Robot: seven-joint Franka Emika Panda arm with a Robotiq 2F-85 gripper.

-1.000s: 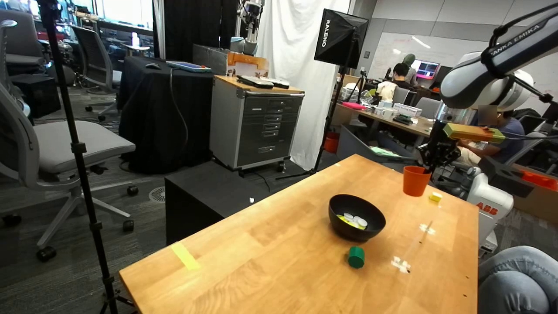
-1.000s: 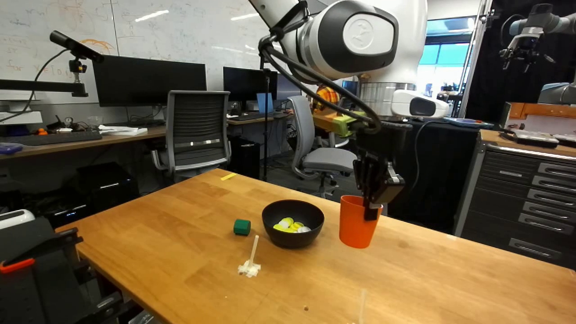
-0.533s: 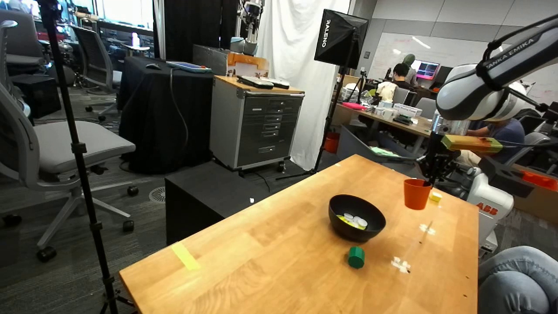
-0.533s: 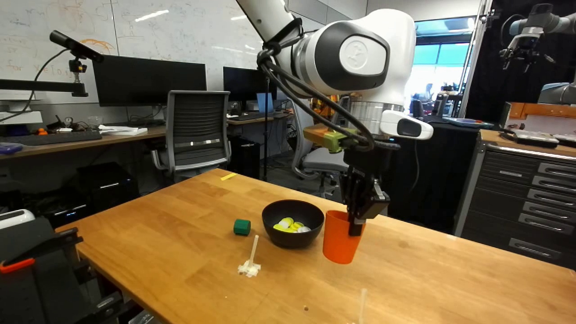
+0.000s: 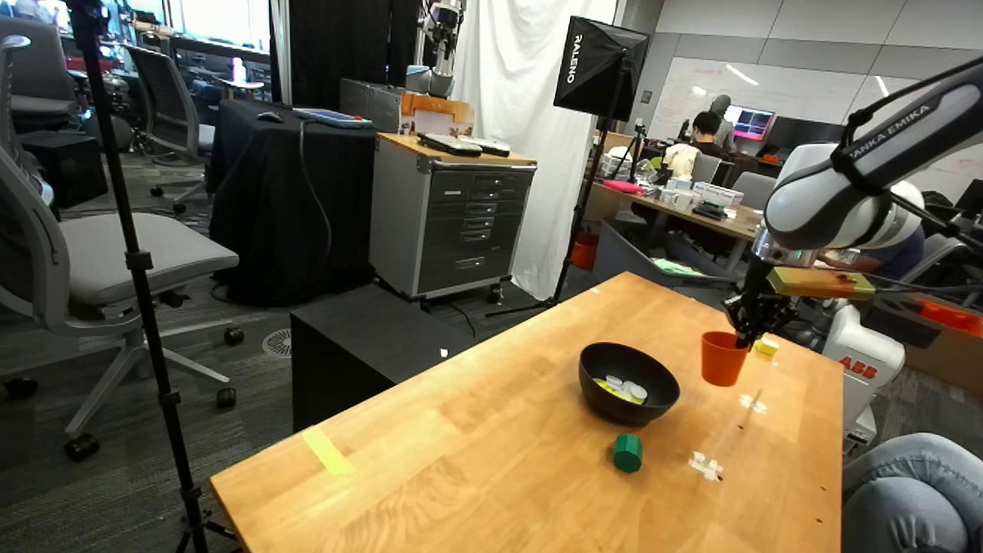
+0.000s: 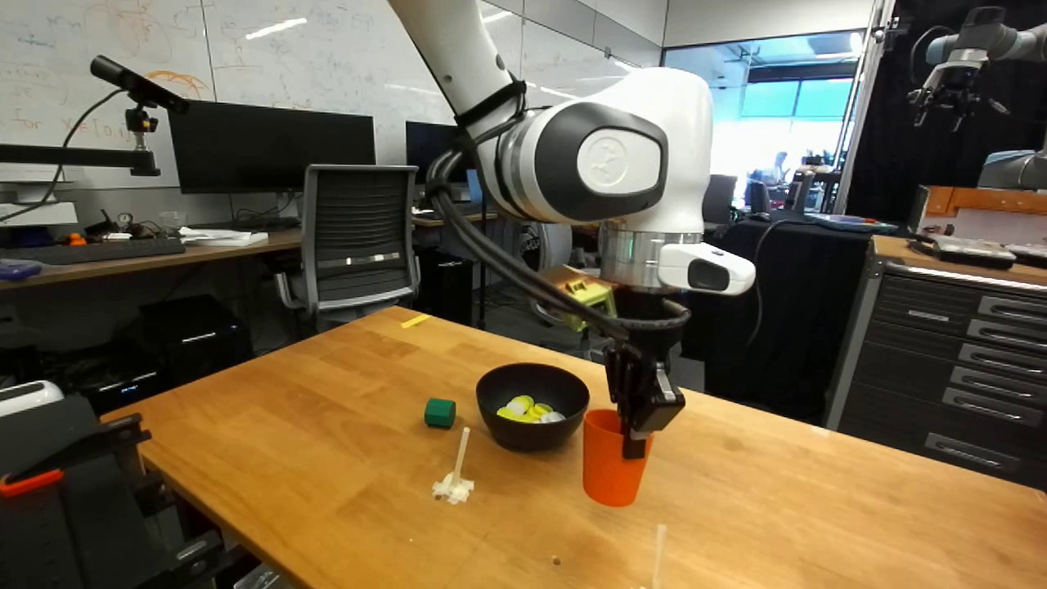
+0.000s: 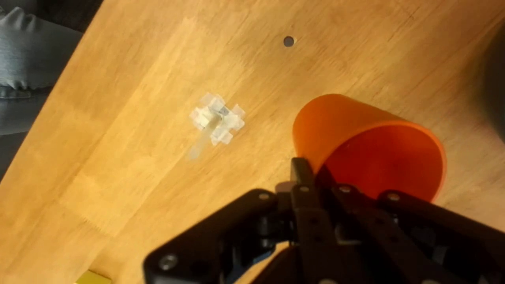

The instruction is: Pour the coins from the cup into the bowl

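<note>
Orange cup (image 5: 720,361) in gripper (image 7: 313,174) hangs clear of bowl (image 6: 532,438) and table edge (image 7: 64,81).

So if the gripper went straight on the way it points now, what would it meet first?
Most likely the tabletop, with the orange cup in its jaws touching first; any gap beneath is hard to judge.

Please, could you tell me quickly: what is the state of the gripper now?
Gripper: closed, holding the orange cup by its wall, one jaw inside, one outside.

Upright orange cup (image 6: 605,470) — coins (image 6: 530,408) in bowl (image 6: 525,438).
</note>
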